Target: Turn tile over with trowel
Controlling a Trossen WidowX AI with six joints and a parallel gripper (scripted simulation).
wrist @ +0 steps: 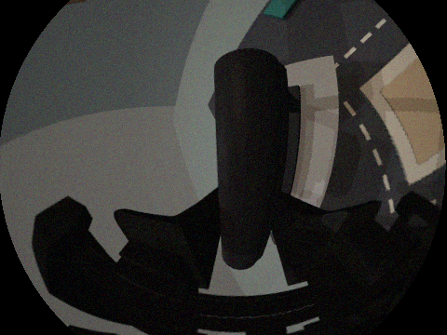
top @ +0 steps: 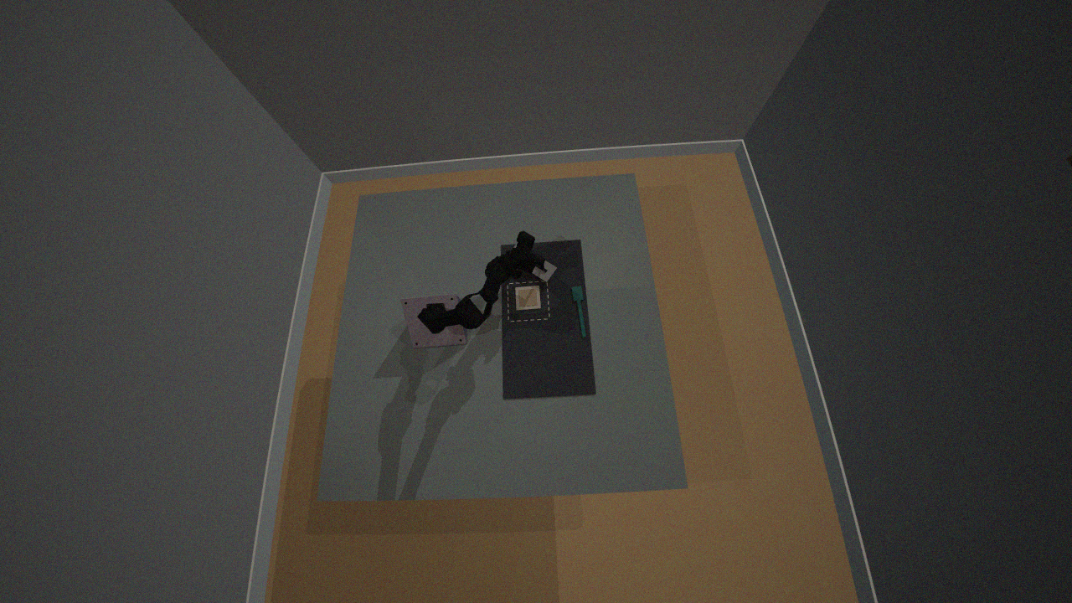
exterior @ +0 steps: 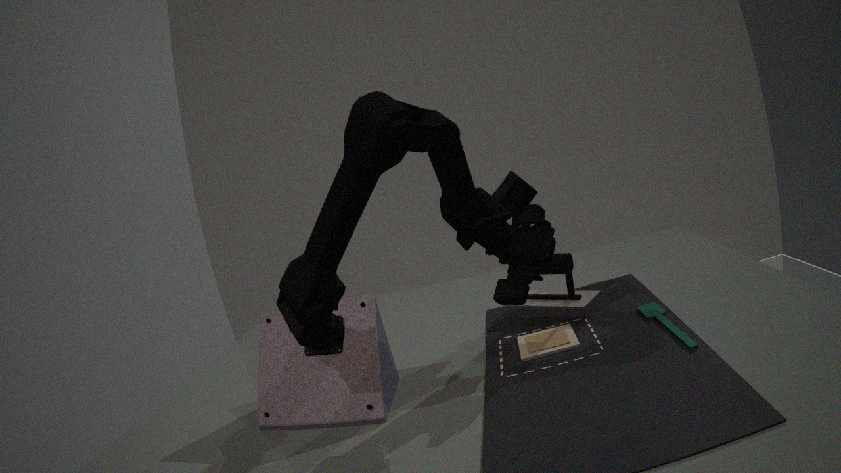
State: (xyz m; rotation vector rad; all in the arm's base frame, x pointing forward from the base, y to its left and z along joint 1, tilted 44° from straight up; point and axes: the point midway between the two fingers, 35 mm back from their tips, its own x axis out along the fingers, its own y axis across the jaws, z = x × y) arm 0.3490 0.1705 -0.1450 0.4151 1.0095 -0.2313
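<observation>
The tile (top: 528, 298) (exterior: 548, 341) (wrist: 419, 107) is pale with a tan square on its upper face. It lies flat on the dark mat (top: 550, 367) (exterior: 588, 411), inside the dashed outline (wrist: 349, 109). My gripper (exterior: 538, 267) (wrist: 244, 188) is shut on the black handle of the trowel (top: 550, 271) (exterior: 589, 297) (wrist: 326, 140). The trowel's pale flat blade hangs below the handle, beside the tile and off it, over the mat's far end in the exterior view. Its exact height over the mat cannot be told. The fingertips are dark and partly hidden by the handle.
A green flat tool (top: 578, 294) (exterior: 651, 310) (wrist: 279, 8) lies along the mat's edge on the side away from the arm's base. The arm stands on a pink speckled block (top: 412, 330) (exterior: 282, 399) on the pale table (top: 600, 450). Arm shadows fall across the table.
</observation>
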